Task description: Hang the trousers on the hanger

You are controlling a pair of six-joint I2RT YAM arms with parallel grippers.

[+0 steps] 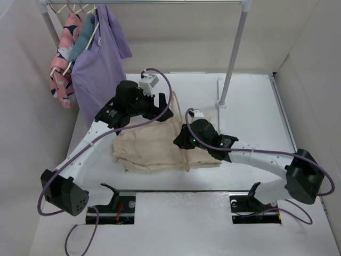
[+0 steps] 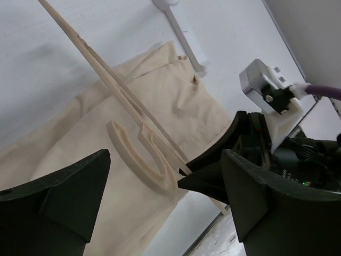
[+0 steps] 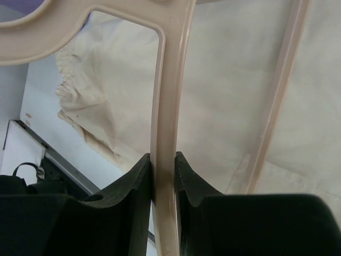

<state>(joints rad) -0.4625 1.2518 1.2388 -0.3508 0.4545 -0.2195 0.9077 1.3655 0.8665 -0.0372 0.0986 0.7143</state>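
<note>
- Top view: trousers (image 1: 154, 149) lie folded mid-tabletop (image 1: 256, 122), their near edge just short of the tabletop's front edge; bare surface to the right.
- Left wrist: left jaws spread wide, empty; hanger (image 2: 129, 152) slants over the cloth (hook nearest).
- Right wrist: right jaws clamped on the hanger's bar.

The white worktop (image 1: 256, 122) has the cream trousers (image 1: 152, 149) lying on it, folded and wrinkly, under the left hand (image 1: 161, 111) and the right hand (image 1: 180, 142). The foot of the clothes rack (image 1: 220, 103) stands on the worktop too, past the right hand, farther back.
</note>
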